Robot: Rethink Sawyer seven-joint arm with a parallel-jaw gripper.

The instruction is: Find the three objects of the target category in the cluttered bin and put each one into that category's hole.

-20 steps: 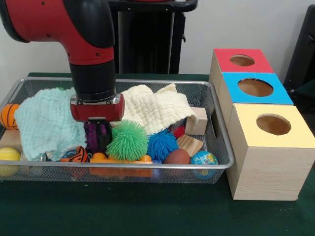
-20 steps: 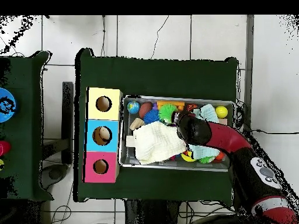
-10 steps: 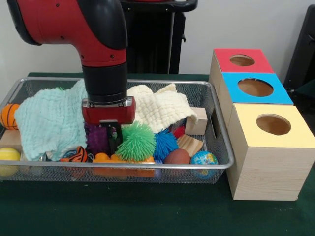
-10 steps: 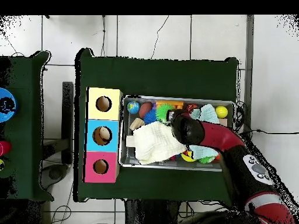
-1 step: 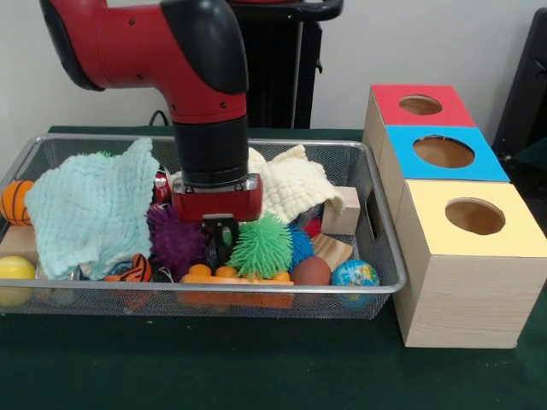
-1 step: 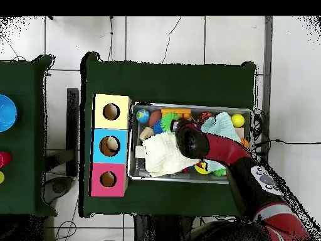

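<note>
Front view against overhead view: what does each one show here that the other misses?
Only the front view shows the gripper down among the toys between the purple spiky ball and the green spiky ball, plus the small basketball at the bin's end.

Only the overhead view shows the tiled floor around the table and a blue disc on a neighbouring surface.

Both show the wire bin, the mint cloth, the cream cloth, the globe ball, and the red, blue and yellow boxes with holes.
</note>
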